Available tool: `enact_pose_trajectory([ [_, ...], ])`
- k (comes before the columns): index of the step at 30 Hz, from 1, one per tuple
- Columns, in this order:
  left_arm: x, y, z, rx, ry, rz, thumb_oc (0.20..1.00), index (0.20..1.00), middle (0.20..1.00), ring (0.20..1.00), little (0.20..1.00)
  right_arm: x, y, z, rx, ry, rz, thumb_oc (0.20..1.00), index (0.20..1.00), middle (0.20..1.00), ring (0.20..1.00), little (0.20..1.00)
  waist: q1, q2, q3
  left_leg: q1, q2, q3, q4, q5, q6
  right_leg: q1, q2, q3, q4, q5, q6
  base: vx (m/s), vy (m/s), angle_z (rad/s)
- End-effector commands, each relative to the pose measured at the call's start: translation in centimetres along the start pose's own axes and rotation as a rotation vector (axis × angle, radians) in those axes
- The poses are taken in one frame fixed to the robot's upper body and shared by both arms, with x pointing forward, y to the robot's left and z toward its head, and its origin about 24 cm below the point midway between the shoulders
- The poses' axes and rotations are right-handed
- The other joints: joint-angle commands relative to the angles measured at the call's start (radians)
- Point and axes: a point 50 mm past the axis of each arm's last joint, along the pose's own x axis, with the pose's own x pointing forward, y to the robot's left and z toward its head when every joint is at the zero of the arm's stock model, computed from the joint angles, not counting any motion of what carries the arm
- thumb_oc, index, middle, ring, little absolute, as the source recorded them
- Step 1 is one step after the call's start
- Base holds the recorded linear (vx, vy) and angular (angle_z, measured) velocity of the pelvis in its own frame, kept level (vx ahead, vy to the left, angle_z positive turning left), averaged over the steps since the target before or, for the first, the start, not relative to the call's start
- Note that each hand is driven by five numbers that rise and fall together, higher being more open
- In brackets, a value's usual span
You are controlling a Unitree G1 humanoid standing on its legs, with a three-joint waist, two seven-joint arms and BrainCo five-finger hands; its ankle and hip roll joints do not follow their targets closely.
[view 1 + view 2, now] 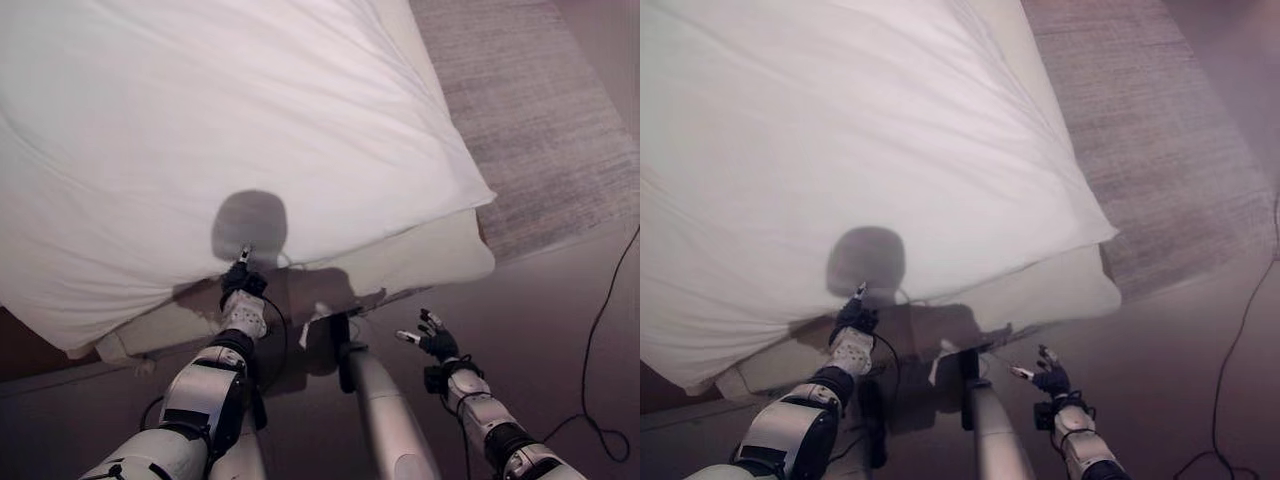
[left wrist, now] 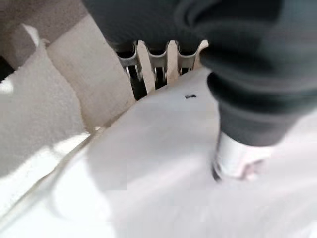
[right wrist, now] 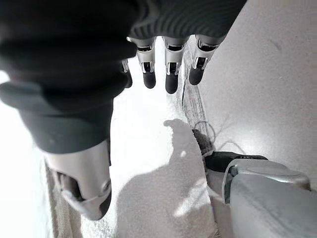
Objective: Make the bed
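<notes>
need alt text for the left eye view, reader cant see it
A white duvet covers the bed, its near edge at the robot's left hand. The right hand hangs open over the floor beside the bed corner, and a grey rug lies beyond.

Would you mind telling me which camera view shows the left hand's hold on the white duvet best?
The left wrist view: the left hand has its fingers tucked under the edge of the white duvet, thumb on top. Both eye views show that hand from behind at the duvet's edge, too small to judge. The right wrist view shows the right hand, open.
</notes>
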Motion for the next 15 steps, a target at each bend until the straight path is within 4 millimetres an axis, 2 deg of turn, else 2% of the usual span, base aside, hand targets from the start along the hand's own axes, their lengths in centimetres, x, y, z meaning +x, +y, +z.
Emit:
enact_pose_trajectory([
  [1, -0.6, -5.2, 1.5, -0.067, -0.079, -0.178, 0.200, 0.200, 0.200, 0.200, 0.200, -0.9, -0.8, -0.5, -0.033, -0.031, 0.011, 1.000, 1.000, 1.000, 1.000, 1.000, 0.008, 0.009, -0.065, -0.083, -0.018, -0.020, 0.076, -0.004, 0.023, -0.008, -0.013, -0.041, -0.042, 0.054, 0.053, 0.00, 0.000, 0.00],
  [6, -1.2, -6.3, 1.0, -0.121, -0.081, -0.227, 0.200, 0.200, 0.200, 0.200, 0.200, -0.8, -0.2, -0.2, 0.006, -0.047, 0.029, 1.000, 1.000, 1.000, 1.000, 1.000, 0.020, 0.010, -0.055, -0.070, -0.019, -0.021, 0.077, -0.005, 0.027, 0.007, -0.014, -0.043, -0.043, 0.052, 0.051, 0.00, 0.000, 0.00],
  [15, -4.9, -9.5, -2.1, -0.215, -0.020, -0.480, 0.200, 0.200, 0.200, 0.200, 0.200, -0.6, 1.4, 1.4, 0.206, -0.101, 0.070, 1.000, 1.000, 1.000, 1.000, 1.000, 0.062, 0.029, -0.015, -0.042, -0.041, -0.033, 0.044, 0.011, 0.035, 0.050, -0.026, -0.056, -0.077, 0.063, 0.049, 0.00, -0.001, 0.01],
])
